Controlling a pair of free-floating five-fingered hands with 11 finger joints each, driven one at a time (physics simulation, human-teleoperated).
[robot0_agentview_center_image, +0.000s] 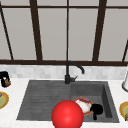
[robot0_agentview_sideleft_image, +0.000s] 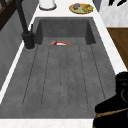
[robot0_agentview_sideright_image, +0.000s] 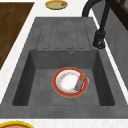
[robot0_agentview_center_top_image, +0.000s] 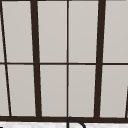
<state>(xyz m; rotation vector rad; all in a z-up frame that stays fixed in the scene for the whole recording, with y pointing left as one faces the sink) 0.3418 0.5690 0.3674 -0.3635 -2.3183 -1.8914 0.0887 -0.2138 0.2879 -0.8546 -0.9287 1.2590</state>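
The right hand (robot0_agentview_center_image: 96, 109) hangs away from the plate (robot0_agentview_center_image: 83, 106), which lies flat in the sink (robot0_agentview_sideright_image: 37, 82) with a small block (robot0_agentview_sideright_image: 80, 82) on it. Whether the hand is spread or closed cannot be told. This does not look like an approach to the plate. Gripping its rim would probably call for dropping lower, clear of the red ball (robot0_agentview_center_image: 67, 114).

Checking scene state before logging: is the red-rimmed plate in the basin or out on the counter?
In. The red-rimmed plate lies flat on the floor of the sink basin, a small sponge-like item resting on its right side.
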